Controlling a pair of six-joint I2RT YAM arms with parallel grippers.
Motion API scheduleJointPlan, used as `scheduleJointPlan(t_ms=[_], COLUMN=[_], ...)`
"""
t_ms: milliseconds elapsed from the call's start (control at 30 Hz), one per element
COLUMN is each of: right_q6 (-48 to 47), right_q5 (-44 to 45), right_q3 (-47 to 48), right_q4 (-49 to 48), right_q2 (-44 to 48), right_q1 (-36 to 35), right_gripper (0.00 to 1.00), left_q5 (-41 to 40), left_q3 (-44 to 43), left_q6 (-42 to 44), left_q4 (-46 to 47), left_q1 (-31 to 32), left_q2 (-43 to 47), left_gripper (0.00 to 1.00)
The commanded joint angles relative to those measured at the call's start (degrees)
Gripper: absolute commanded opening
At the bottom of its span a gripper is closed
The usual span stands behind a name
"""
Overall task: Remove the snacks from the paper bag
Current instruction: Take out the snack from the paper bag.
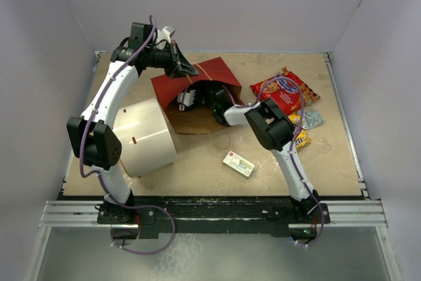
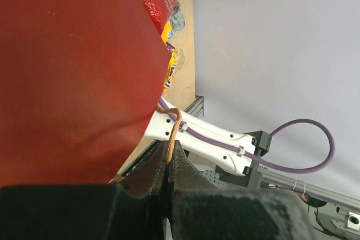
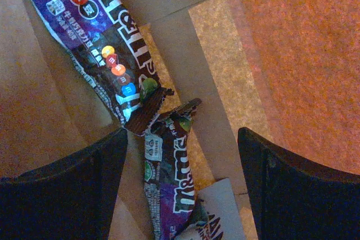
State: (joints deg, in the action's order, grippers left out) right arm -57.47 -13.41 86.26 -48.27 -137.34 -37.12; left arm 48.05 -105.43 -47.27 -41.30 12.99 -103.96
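The red paper bag [image 1: 197, 80] lies on its side at the table's middle back, its brown inside facing forward. My left gripper [image 1: 187, 69] is shut on the bag's thin twisted handle [image 2: 171, 133], pinched between the jaws, beside the red wall [image 2: 73, 71]. My right gripper [image 1: 197, 99] reaches into the bag's mouth and stands open [image 3: 181, 139]. Its fingers straddle a purple-and-brown candy packet [image 3: 171, 178] lying on the kraft floor without touching it. A second purple-and-brown packet [image 3: 107, 54] lies just beyond. Outside the bag lie a red cookie bag [image 1: 284, 90], a yellow pack [image 1: 301, 137] and a pale packet [image 1: 312, 120].
A big white cylinder [image 1: 148, 137] lies left of the bag, close to my left arm. A small white-and-green box [image 1: 238, 163] sits near the front middle. A pale wrapper corner [image 3: 219, 212] shows under the packet inside the bag. Walls enclose the table on three sides.
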Motion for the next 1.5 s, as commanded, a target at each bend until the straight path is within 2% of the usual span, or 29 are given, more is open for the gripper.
scheduleJointPlan(t_ms=[0, 67, 267, 733, 933, 1100, 1300, 1467], right_q6=[-2.0, -2.0, -2.1, -0.6, 1.3, 5.5, 18.4, 25.5], right_q5=[2.2, 2.3, 2.6, 2.7, 2.0, -0.6, -4.9, -7.8], right_q3=[5.9, 7.9, 10.8, 5.2, -2.0, -12.1, -25.9, -32.5], right_q4=[-1.4, -0.5, 1.1, 4.7, 3.7, 4.2, 2.4, 4.5], right_q2=[-1.7, -3.0, -5.2, 1.6, 8.5, 17.8, 30.1, 38.7], right_q1=[0.5, 0.8, 1.1, 1.1, 0.2, -2.3, -4.3, -4.6], right_gripper=[0.80, 0.76, 0.53, 0.11, 0.09, 0.07, 0.07, 0.06], left_q5=[0.1, 0.0, 0.0, 0.0, 0.4, 1.1, 1.7, 2.0], left_q3=[-0.1, 0.1, 1.1, 1.3, 1.2, 1.2, 1.6, 3.0], left_q6=[2.1, 2.5, 2.4, 1.2, 0.1, -1.5, -4.2, -7.2], left_q4=[-0.1, -0.6, -0.7, 1.5, 3.3, 6.2, 10.9, 15.4], left_q1=[0.2, 0.2, 0.2, 0.1, 0.1, 0.1, 0.1, 0.1], left_q2=[2.6, 3.0, 3.5, 3.7, 3.4, 2.4, 1.3, 1.0], left_gripper=[0.00, 0.00, 0.00, 0.00, 0.00, 0.00, 0.00, 0.00])
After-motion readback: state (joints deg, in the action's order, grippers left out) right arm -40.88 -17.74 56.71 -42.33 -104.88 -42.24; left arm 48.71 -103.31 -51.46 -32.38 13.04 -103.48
